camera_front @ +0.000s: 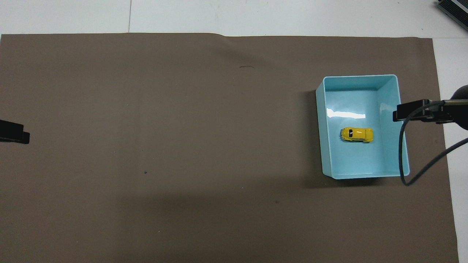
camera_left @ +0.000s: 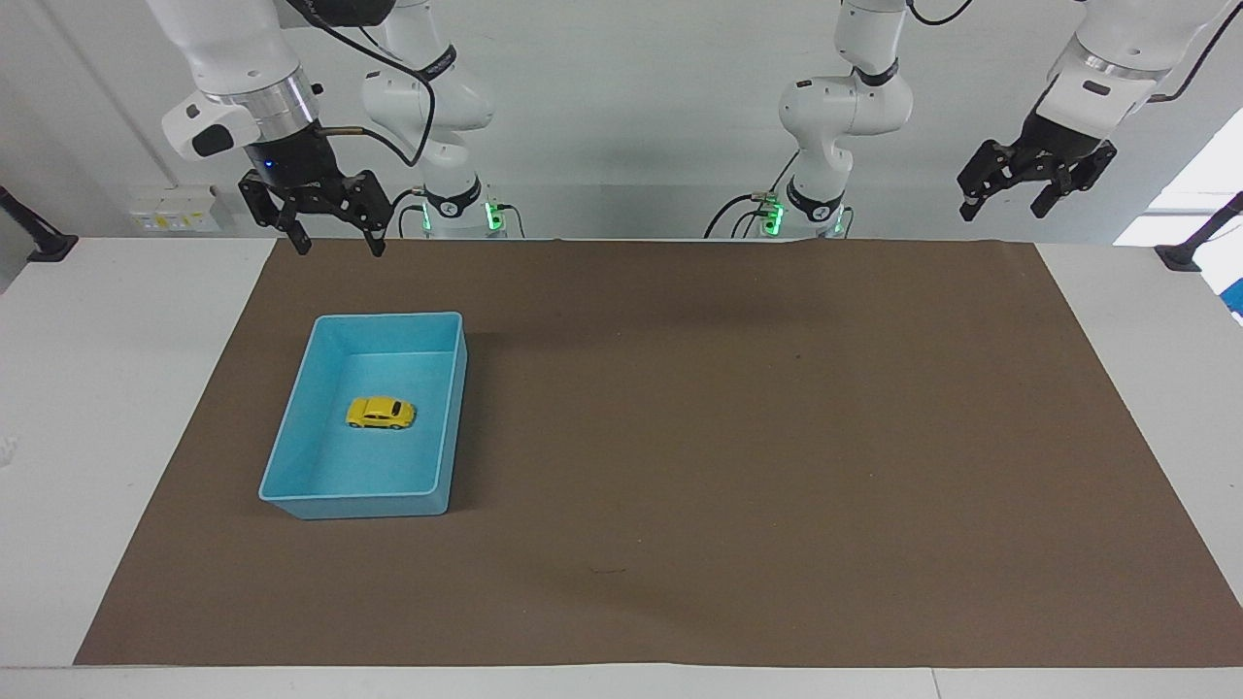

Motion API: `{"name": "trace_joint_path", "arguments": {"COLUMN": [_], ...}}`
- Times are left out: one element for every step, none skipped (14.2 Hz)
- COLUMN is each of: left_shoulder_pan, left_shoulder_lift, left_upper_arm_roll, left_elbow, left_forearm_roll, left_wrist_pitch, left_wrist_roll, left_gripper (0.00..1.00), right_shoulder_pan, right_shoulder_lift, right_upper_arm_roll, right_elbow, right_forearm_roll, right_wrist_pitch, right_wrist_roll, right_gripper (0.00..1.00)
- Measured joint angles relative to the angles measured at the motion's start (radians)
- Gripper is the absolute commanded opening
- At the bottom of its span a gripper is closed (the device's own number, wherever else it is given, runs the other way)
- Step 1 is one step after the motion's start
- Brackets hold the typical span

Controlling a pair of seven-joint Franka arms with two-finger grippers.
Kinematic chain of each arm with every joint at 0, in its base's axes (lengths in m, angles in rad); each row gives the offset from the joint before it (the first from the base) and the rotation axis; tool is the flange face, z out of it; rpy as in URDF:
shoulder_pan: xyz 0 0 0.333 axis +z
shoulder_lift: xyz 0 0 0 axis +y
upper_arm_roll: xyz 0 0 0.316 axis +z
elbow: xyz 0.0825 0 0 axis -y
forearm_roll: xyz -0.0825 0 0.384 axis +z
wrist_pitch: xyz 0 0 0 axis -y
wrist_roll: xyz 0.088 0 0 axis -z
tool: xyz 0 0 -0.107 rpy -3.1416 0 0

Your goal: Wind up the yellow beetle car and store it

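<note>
Yellow beetle car [camera_left: 381, 413] crosswise in bin [camera_left: 291, 503]; right hand [camera_left: 333, 239], left hand [camera_left: 1010, 194] both spread.

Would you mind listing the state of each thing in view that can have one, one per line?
yellow beetle car: upright on its wheels, resting inside the bin, held by nothing.
light blue bin: open-topped, upright on the brown mat, holding only the car.
brown mat: laid flat on the table.
right gripper: open, empty, raised above the mat's edge nearest the robots.
left gripper: open, empty, raised, waiting.
</note>
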Motion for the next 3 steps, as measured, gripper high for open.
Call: {"name": "trace_joint_path", "arguments": {"left_shoulder_pan": [0.000,0.000,0.000], "left_shoulder_lift": [0.000,0.000,0.000], "left_upper_arm_roll": [0.000,0.000,0.000], "left_elbow": [0.000,0.000,0.000], "left_forearm_roll": [0.000,0.000,0.000], "left_wrist_pitch": [0.000,0.000,0.000], "left_wrist_roll": [0.000,0.000,0.000], "left_gripper": [1.00,1.00,1.00], "right_shoulder_pan": [0.000,0.001,0.002], "right_shoulder_lift": [0.000,0.000,0.000], "right_upper_arm_roll": [0.000,0.000,0.000], "right_elbow": [0.000,0.000,0.000], "right_forearm_roll": [-0.014,-0.016,-0.016], "right_wrist_pitch": [0.000,0.000,0.000], "right_wrist_roll": [-0.021,-0.031,-0.037], "right_gripper": [1.00,1.00,1.00]}}
